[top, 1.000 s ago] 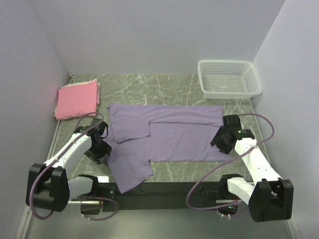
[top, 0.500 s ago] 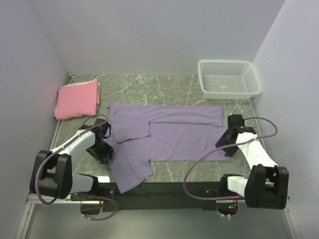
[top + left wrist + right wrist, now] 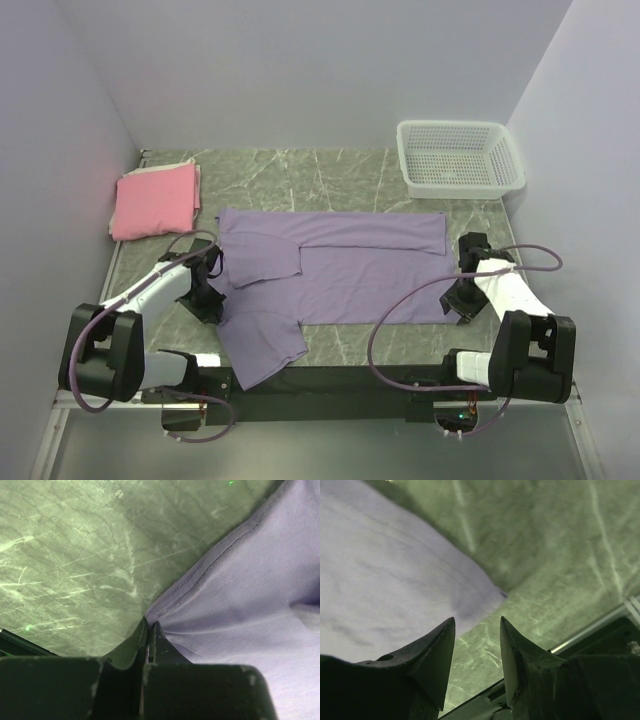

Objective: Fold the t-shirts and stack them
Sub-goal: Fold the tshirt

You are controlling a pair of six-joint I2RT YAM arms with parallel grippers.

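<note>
The lavender t-shirt [image 3: 350,265] lies spread across the marble table, its top edge and one sleeve folded in. My left gripper [image 3: 212,305] sits at the shirt's left edge. In the left wrist view its jaws [image 3: 150,624] are pressed together on the stitched hem of the lavender cloth [image 3: 250,590]. My right gripper [image 3: 458,305] is low at the shirt's near right corner. In the right wrist view it [image 3: 477,621] stands open, with bare table between the fingers and the shirt corner [image 3: 385,580] just beyond the right fingertip. The pink t-shirt [image 3: 155,200] lies folded at the far left.
A white mesh basket [image 3: 460,155] stands at the far right corner. Walls close in on the left, back and right. The table's black near edge [image 3: 330,378] runs just behind both grippers, and its metal rim [image 3: 600,625] shows in the right wrist view.
My left gripper has shut on the shirt's left hem. My right arm has slid down toward the near right corner of the shirt, and its jaws have narrowed a little.
</note>
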